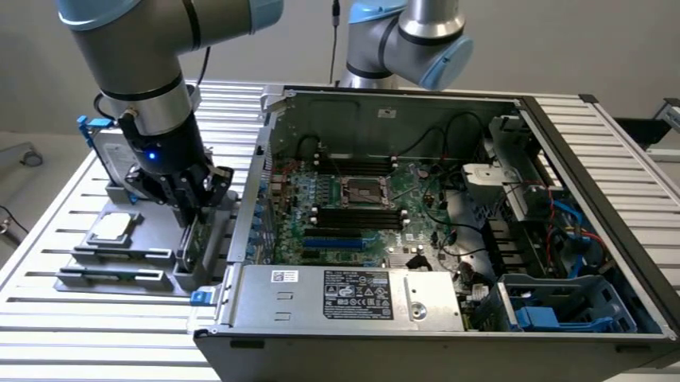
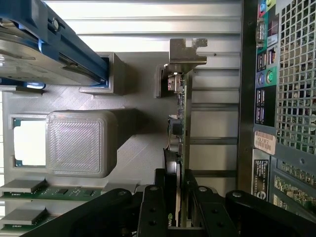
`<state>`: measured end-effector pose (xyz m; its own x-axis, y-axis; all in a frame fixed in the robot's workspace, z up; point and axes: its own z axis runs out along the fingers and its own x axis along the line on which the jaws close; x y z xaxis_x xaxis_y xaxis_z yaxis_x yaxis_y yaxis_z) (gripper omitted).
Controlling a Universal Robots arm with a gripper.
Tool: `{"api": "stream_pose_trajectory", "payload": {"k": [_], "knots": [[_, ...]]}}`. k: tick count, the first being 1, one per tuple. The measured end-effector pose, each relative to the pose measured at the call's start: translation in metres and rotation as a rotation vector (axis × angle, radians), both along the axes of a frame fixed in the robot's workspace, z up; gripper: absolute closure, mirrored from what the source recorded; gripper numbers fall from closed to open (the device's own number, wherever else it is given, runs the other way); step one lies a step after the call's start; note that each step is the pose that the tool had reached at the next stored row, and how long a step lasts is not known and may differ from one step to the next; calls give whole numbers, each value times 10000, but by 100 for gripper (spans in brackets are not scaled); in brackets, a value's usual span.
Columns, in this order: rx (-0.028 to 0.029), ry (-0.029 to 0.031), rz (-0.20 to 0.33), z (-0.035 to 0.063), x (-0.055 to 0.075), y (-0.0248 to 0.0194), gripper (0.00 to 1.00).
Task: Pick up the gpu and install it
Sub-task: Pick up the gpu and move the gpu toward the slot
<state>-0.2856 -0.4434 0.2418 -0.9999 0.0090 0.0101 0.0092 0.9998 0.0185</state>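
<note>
Both fingers (image 2: 155, 207) of our tool (image 2: 180, 190) clamp the gpu (image 2: 181, 123), which stands edge-on in its gray holder (image 2: 138, 163), we judge, to leave both faces free for gripping.

One gpu (image 2: 181, 113) — one hard drive (image 2: 34, 54)

hand (image 1: 190, 213) hemmed between case wall (image 1: 258, 187) and hard drive (image 1: 107, 155), motherboard (image 1: 351, 208) uncovered

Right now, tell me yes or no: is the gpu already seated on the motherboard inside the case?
No, the gpu stands edge-on in the grey holder outside the computer case.
</note>
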Motion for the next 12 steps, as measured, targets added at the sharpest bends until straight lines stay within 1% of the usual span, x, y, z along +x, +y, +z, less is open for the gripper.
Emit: {"api": "stream_pose_trajectory", "payload": {"k": [8, 12], "knots": [[1, -6, 1, 15, 0, 0, 74], [0, -39, 0, 63, 0, 0, 74]]}}
